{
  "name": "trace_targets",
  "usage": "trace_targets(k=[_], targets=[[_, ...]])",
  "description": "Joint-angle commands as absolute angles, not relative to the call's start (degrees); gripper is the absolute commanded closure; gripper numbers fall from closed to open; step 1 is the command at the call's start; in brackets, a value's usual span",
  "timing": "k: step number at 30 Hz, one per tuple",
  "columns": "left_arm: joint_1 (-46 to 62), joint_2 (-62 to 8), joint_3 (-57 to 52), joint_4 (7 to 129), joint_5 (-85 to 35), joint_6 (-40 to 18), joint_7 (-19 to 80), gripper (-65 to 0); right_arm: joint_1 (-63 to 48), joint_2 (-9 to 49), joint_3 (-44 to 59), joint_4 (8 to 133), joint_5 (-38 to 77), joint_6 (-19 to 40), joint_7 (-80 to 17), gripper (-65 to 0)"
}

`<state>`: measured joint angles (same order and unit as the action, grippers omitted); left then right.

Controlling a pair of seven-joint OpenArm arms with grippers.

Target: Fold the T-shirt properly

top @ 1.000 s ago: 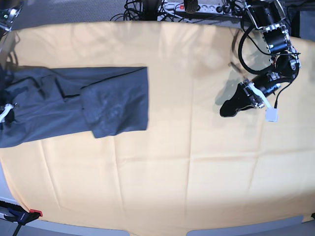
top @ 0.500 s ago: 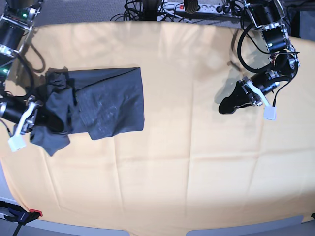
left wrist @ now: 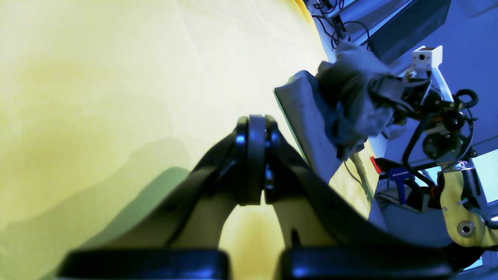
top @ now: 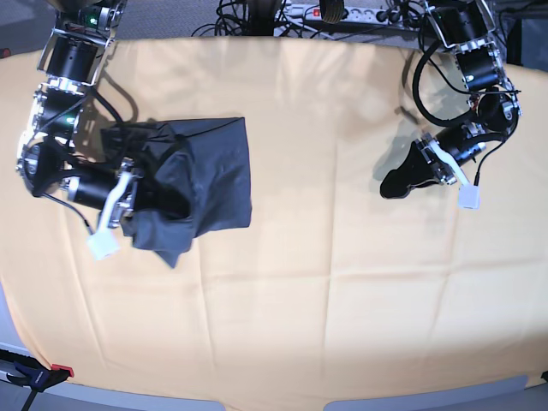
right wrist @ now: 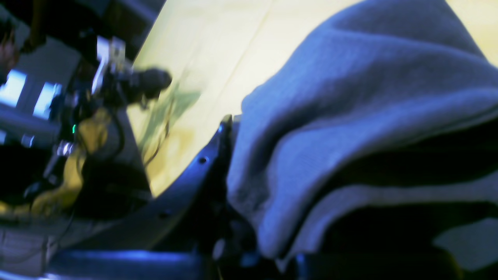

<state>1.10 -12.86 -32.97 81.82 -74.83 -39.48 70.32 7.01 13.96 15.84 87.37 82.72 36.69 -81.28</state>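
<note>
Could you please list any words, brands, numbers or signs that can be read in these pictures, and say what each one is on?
"WORKPRO": white letters on the blue clamp handle at the table's edge, left wrist view.
The T-shirt is plain, with no print showing.
The table cloth shows no text.
The power strip at the far edge may carry markings, but they are too small to read.
Nothing can be read in the blurred right wrist view.

Right wrist view is motion-blurred; the T-shirt [right wrist: 350, 116] fills most of it and runs off the right and top edges. Fabric buries one of the right gripper [top: 158, 204] fingertips in the right wrist view. Left wrist view cuts off the left gripper [left wrist: 255, 163] base at the bottom edge.
</note>
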Motion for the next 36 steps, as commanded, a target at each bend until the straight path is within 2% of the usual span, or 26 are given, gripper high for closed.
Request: trace_targets(k=[1, 7, 8, 9, 11, 12, 13, 14, 20, 23, 26, 36], targets=[[0.3, -13.5, -33.0, 82.8, -76.6, -40.0, 69.4, 0.0, 8.3, 14.4, 14.5, 88.4, 85.0, 37.2, -80.0, 0.0], [0.3, -13.5, -33.0, 82.8, -76.6, -40.0, 69.5, 0.0, 8.3, 13.8, 5.7, 88.4, 85.0, 40.0, -80.0, 0.0], [0.3, -13.5, -33.0, 82.8, -76.6, -40.0, 69.5, 0.0, 8.3, 13.8, 5.0, 88.4, 85.0, 40.0, -80.0, -3.7], [0.3, -13.5, -33.0, 82.8, -76.6, -40.0, 69.5, 0.0, 8.3, 13.8, 4.5, 88.4, 85.0, 40.0, -80.0, -11.9], [0.3, -13.5, -33.0, 82.8, -76.6, -40.0, 69.4, 0.0, 8.5, 13.8, 4.0, 88.4, 85.0, 40.0, -80.0, -35.2], [0.3, -13.5, -33.0, 82.8, -76.6, -40.0, 69.5, 0.0, 8.6, 13.6, 4.0, 88.4, 85.0, 39.9, -80.0, -44.9], [0.3, -13.5, -33.0, 82.8, -76.6, -40.0, 69.5, 0.0, 8.9, 13.5, 4.0, 88.9, 85.0, 39.3, -80.0, -50.7], [0.3, -13.5, -33.0, 82.8, -76.6, -40.0, 69.4, 0.0, 9.3, 13.3, 4.0, 89.4, 85.0, 39.3, -80.0, -52.3], [0.3, -13.5, -33.0, 82.8, -76.6, -40.0, 69.4, 0.0, 13.0, 13.0, 4.0, 92.2, 85.0, 40.0, -80.0, -52.3], [0.3, -13.5, -33.0, 82.8, -76.6, -40.0, 69.5, 0.0, 13.9, 12.9, 3.2, 92.2, 85.0, 38.4, -80.0, -52.3], [0.3, -13.5, -33.0, 82.8, -76.6, -40.0, 69.5, 0.0, 14.3, 13.0, -0.6, 92.2, 85.0, 40.0, -80.0, -52.3], [0.3, -13.5, -33.0, 82.8, -76.5, -40.0, 69.3, 0.0, 15.4, 11.7, -15.6, 92.2, 85.0, 40.0, -80.0, -52.3]])
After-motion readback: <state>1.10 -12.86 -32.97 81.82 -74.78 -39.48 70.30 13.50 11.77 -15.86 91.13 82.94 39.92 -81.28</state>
